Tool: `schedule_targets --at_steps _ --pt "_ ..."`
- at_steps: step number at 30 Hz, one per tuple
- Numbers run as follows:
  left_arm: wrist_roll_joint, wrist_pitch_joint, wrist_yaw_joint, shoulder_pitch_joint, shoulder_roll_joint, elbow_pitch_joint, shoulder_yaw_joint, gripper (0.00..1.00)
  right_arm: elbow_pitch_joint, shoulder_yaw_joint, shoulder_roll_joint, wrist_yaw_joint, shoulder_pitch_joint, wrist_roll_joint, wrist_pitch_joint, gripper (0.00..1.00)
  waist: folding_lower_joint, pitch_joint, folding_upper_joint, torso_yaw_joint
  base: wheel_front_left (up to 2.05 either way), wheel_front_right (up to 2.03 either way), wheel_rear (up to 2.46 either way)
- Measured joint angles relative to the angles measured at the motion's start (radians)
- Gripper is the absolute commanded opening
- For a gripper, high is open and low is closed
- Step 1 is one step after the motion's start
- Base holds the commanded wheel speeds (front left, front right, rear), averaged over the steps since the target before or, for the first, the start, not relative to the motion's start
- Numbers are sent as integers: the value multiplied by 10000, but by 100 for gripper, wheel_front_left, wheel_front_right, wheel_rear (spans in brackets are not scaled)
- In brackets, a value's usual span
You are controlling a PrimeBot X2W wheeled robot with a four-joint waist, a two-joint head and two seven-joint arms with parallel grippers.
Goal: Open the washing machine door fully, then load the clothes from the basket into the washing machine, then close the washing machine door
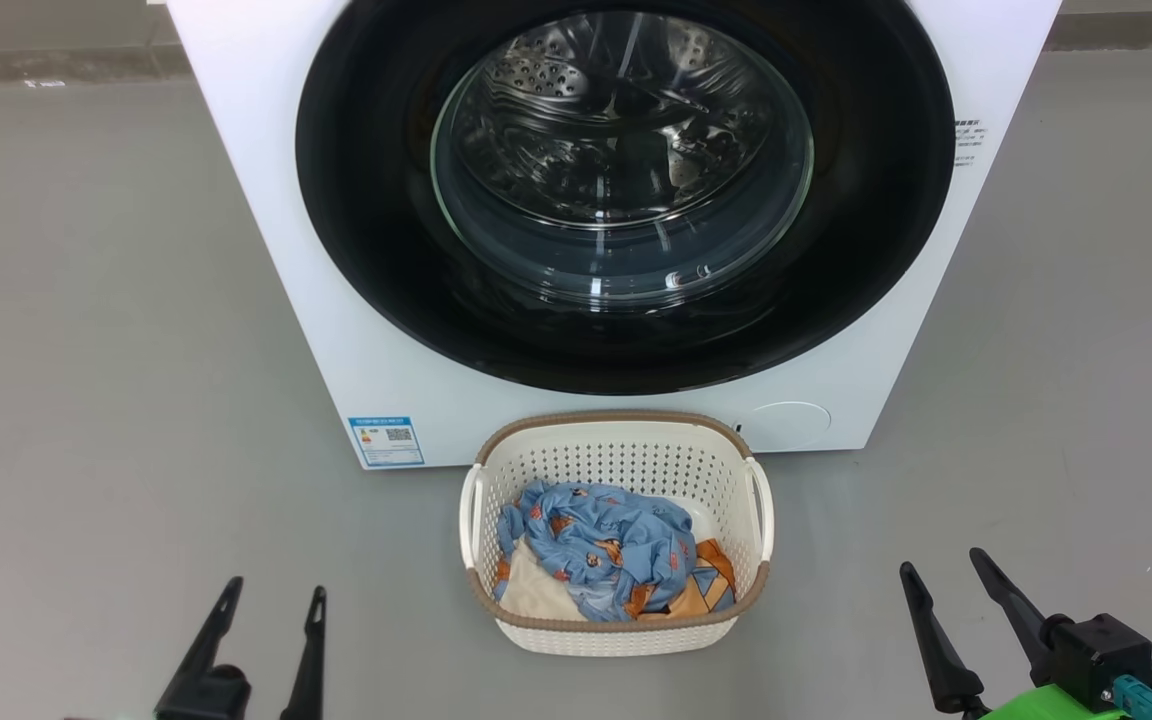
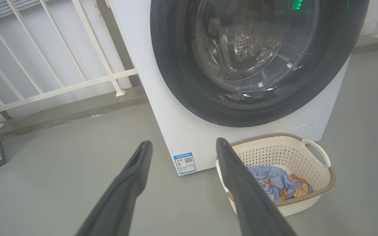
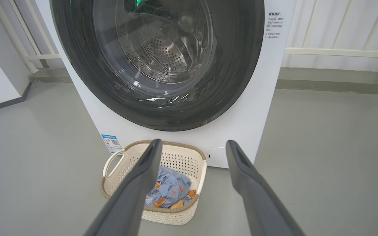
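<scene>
The white washing machine [image 1: 266, 250] stands ahead, its round black door [image 1: 356, 200] shut flat against the front, the steel drum showing through the glass. On the floor just before it sits the cream basket [image 1: 616, 635] holding the light blue, cream and orange clothes [image 1: 601, 550]. My left gripper [image 1: 274, 595] is open low at the left of the basket, nothing between its fingers. At the right of the basket, my right gripper [image 1: 941, 560] is open and holds nothing. The wrist views show the door [image 2: 182, 82] [image 3: 241, 65] and the basket [image 2: 307, 200] [image 3: 172, 216] beyond open fingers.
Grey floor [image 1: 86, 350] spreads on both sides of the machine. A white railing [image 2: 61, 65] on a low kerb runs behind it at the left, and another rail [image 3: 340, 52] at the right. A blue label [image 1: 386, 441] sits at the machine's lower left corner.
</scene>
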Motion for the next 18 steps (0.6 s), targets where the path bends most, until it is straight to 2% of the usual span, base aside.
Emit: schedule_targets --at_steps 18 --pt "-173 0 -581 67 -435 399 938 100 0 -8 -2 0 3 0 0 100 0 -175 0 68 0 0 0"
